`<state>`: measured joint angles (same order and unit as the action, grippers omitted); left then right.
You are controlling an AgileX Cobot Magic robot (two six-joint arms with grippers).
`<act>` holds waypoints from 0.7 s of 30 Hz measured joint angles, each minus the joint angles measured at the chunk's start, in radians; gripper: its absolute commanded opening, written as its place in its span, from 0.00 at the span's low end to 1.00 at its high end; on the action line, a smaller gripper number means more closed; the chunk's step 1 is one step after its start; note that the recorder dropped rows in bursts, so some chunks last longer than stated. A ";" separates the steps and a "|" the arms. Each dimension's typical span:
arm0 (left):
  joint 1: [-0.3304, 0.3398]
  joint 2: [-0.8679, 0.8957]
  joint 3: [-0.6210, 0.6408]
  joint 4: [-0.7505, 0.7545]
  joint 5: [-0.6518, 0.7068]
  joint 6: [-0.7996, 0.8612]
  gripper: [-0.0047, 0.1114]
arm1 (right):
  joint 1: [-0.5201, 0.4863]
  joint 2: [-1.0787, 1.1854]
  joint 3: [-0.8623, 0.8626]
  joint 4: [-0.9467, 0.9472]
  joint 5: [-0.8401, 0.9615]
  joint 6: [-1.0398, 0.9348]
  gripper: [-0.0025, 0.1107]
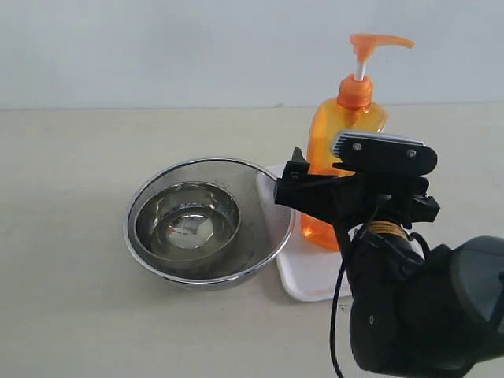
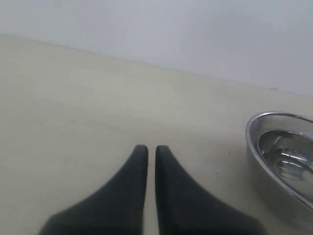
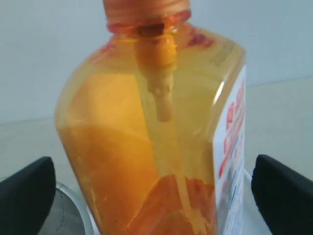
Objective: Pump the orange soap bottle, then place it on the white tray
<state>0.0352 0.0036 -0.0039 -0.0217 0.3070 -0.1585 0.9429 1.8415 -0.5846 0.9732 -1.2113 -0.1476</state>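
Tall translucent orange soap bottle [image 1: 346, 134] with an orange pump head and white stem is standing upright on the flat rectangular white plastic tray [image 1: 303, 279], on its far part. Pump spout is pointing to the right in the exterior view. White-and-red label is showing along one side wall in the right wrist view.

Right gripper [image 3: 154, 193] is sitting level with the bottle's upper body. Its jaws are standing as wide as they go, one black finger [image 3: 24, 196] on each side of the bottle. Both are showing a gap to the plastic, narrower on the label side. Nothing is being squeezed.

Left gripper [image 2: 146, 152] is hanging over the bare beige tabletop [image 2: 73, 107]. Its two dark fingers are pressing nearly together, leaving only a thin slit and holding nothing.

Large round steel bowl with a mesh-like wall [image 1: 260, 181] is sitting just left of the tray, its rim overlapping the tray's left edge in the exterior view. A smaller shiny steel bowl [image 1: 187, 220] is nesting inside it. The bowls are also showing at the edge of the left wrist view, apart from those closed fingers
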 measured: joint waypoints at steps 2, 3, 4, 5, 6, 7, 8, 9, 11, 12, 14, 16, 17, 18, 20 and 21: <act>0.000 0.000 0.000 0.000 0.000 0.000 0.09 | -0.007 0.002 -0.012 -0.003 0.000 -0.003 0.94; 0.000 0.000 0.000 0.000 0.000 0.000 0.09 | -0.013 0.004 -0.018 -0.005 0.000 -0.007 0.94; 0.000 0.000 0.000 0.000 0.000 0.000 0.09 | -0.015 0.009 -0.022 -0.007 0.000 -0.007 0.94; 0.000 0.000 0.000 0.000 0.000 0.000 0.09 | -0.019 0.020 -0.027 -0.008 -0.002 -0.007 0.94; 0.000 0.000 0.000 0.000 0.000 0.000 0.09 | -0.021 0.025 -0.032 -0.008 -0.002 -0.007 0.94; 0.000 0.000 0.000 0.000 0.000 0.000 0.09 | -0.023 0.032 -0.037 -0.011 -0.002 -0.007 0.94; 0.000 0.000 0.000 0.000 0.000 0.000 0.09 | -0.027 0.041 -0.041 -0.015 -0.002 -0.007 0.94; 0.000 0.000 0.000 0.000 0.000 0.000 0.09 | -0.030 0.046 -0.046 -0.017 -0.002 -0.007 0.94; 0.000 0.000 0.000 0.000 0.000 0.000 0.09 | -0.045 0.058 -0.050 -0.021 -0.002 -0.007 0.94; 0.000 0.000 0.000 0.000 0.000 0.000 0.09 | -0.050 0.060 -0.052 -0.022 -0.002 -0.007 0.94; 0.000 0.000 0.000 0.000 0.000 0.000 0.09 | -0.062 0.066 -0.053 -0.028 -0.002 -0.007 0.94; 0.000 0.000 0.000 0.000 0.000 0.000 0.09 | -0.072 0.068 -0.053 -0.044 -0.002 -0.007 0.94; 0.000 0.000 0.000 0.000 0.000 0.000 0.09 | -0.079 0.068 -0.053 -0.051 -0.002 -0.007 0.94; 0.000 0.000 0.000 0.000 0.000 0.000 0.09 | -0.084 0.068 -0.053 -0.060 -0.002 -0.007 0.94; 0.000 0.000 0.000 0.000 0.000 0.000 0.09 | -0.088 0.068 -0.053 -0.068 -0.002 -0.007 0.94; 0.000 0.000 0.000 0.000 0.000 0.000 0.09 | -0.090 0.068 -0.053 -0.074 -0.002 -0.007 0.94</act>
<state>0.0352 0.0036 -0.0039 -0.0217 0.3070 -0.1585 0.8526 1.9099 -0.6380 0.8995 -1.2137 -0.1550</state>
